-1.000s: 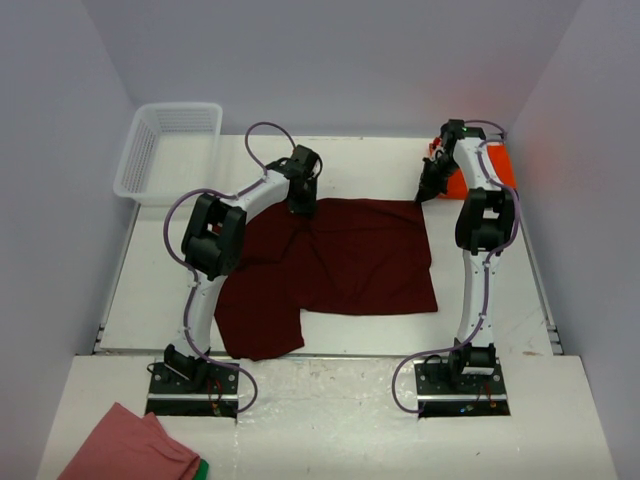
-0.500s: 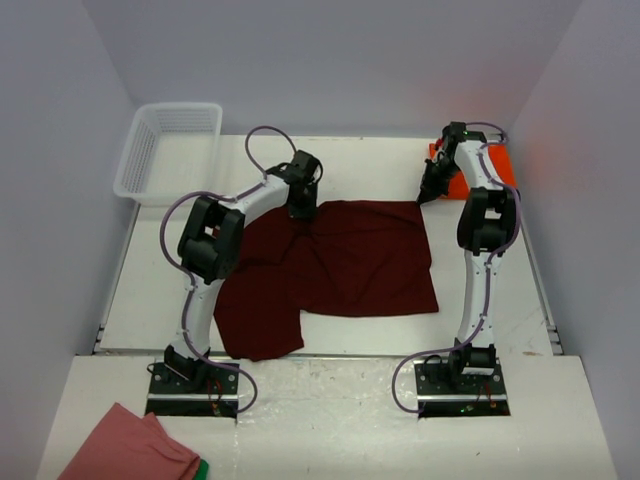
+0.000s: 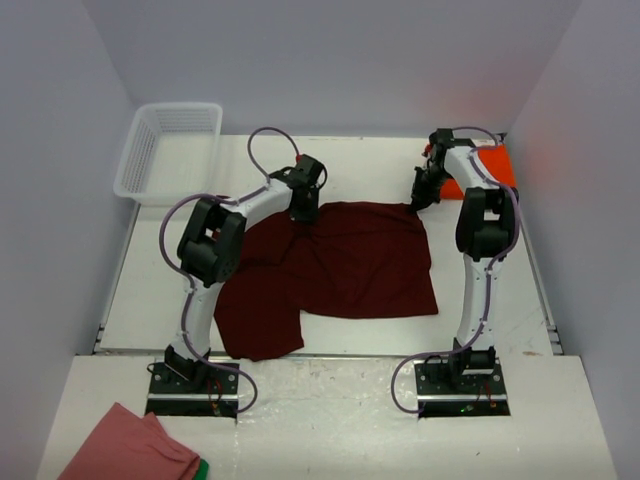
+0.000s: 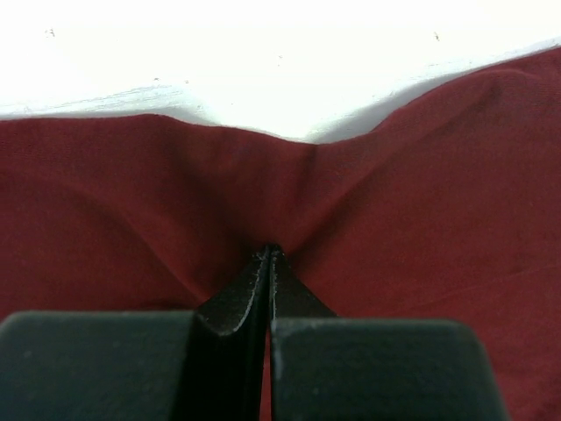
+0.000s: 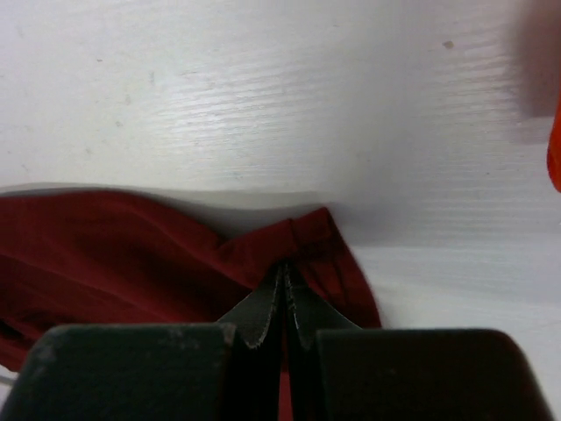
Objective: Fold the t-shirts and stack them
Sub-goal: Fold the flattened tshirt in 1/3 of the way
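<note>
Where the top cam's btm edge cuts it off, a salmon-pink cloth w/ a green edge (image 3: 130, 447) lies on the near white ledge (image 3: 330, 420), left of the left arm's (image 3: 205, 250) base; only part of it shows.

Next out, the dark maroon-red fabric t-shirt (image 3: 345, 262) lies spread flat on the white table (image 3: 500, 310), mid-table btwn the arms. Its long axis runs approx. left-right, and one flap reaches toward the near-left edge. Collar vs. hem: can't tell, as the left arm covers part of its left side.

At the shirt's far edge, the left gripper (image 4: 269, 254) is clenched on a pinch of maroon cloth, w/ folds puckering in toward the tips. The right gripper (image 5: 282, 267) is clenched on the shirt's far-right corner, w/ the hem seam showing just past the tips.

Farther out, the bright orange-red fabric t-shirt (image 3: 505, 165) sits at the far-right corner, mostly hidden behind the right arm (image 3: 485, 225). Its shape and direction are hard to make out; the right wrist cam shows only a blurred sliver at the frame edge.

In the far-left corner stands a white plastic lattice basket (image 3: 170, 150), close to the maroon shirt but well apart from the orange-red one; both lie outside it.
</note>
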`<state>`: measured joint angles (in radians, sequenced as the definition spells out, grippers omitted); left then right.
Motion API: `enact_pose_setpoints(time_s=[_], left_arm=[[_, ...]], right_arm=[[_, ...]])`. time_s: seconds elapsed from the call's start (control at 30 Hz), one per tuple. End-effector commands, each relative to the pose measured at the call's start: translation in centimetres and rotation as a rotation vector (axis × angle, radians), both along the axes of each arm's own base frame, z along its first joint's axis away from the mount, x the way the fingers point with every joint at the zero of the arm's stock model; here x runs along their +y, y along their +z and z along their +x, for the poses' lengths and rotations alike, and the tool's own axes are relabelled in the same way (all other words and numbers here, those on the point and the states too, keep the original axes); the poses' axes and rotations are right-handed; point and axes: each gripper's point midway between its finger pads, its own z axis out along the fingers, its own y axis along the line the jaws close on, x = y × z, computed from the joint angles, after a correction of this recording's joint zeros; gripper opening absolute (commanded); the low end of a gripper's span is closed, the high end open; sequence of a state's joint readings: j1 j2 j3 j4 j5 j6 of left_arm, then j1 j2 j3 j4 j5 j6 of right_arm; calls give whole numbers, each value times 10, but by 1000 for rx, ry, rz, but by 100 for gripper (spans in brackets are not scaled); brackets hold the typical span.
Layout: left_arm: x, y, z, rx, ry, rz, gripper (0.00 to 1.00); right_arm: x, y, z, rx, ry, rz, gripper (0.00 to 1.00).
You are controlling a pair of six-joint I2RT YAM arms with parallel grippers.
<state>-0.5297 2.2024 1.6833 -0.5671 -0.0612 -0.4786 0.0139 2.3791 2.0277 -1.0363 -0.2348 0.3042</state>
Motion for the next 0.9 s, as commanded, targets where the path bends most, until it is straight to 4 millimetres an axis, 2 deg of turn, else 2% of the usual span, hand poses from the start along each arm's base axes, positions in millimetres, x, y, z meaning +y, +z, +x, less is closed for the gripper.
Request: enact_pose_setpoints(time_s=[0.0,0.1,0.13,0.17,0.2,0.23,0.27,0.3,0.33,0.4,0.43,0.47,0.5,0.53,0.57,0.6,0.7,0.73,0.87], left_arm=[[29,-25,-25,86,29,146,0],[30,-24,-8,44,42,183,0],[28,-24,-3,34,30,192,0],[24,-16,8,13,32,187,0],[26,-28,11,31,29,206,0],[25,-28,15,32,24,212,0],[22,-22,21,27,27,213,0],[23,-25,23,30,32,226,0],[23,-21,24,22,38,222,0],[17,-1,28,-34,46,182,0],[15,6,29,-59,48,169,0],[11,24,32,-113,50,136,0],[7,33,34,-138,46,119,0],[5,42,35,-159,45,107,0],[0,58,38,-201,43,80,1],[-6,66,41,-227,26,57,3],[-22,79,43,-240,-34,-3,6],[-29,85,44,-246,-56,-30,7],[-44,97,45,-274,-105,-57,10]], right_arm=[[-4,49,26,-189,-17,-61,0],[-10,66,32,-254,-24,-105,0],[-10,77,29,-276,-33,-108,0],[-11,85,31,-305,-42,-117,0],[-5,92,29,-328,-34,-118,0],[-2,114,25,-377,-46,-121,0],[-1,110,15,-371,-49,-139,0],[9,114,8,-386,-25,-155,0],[12,118,-8,-386,-31,-167,0],[21,115,-28,-355,-28,-207,0],[25,100,-45,-305,-17,-204,0],[30,102,-54,-304,-12,-204,0],[40,99,-63,-305,15,-219,0],[42,80,-83,-261,31,-235,0],[46,84,-86,-295,26,-229,0],[56,70,-100,-273,55,-210,0],[71,60,-121,-258,78,-161,0],[79,48,-136,-233,102,-150,0],[83,36,-159,-226,106,-181,0]])
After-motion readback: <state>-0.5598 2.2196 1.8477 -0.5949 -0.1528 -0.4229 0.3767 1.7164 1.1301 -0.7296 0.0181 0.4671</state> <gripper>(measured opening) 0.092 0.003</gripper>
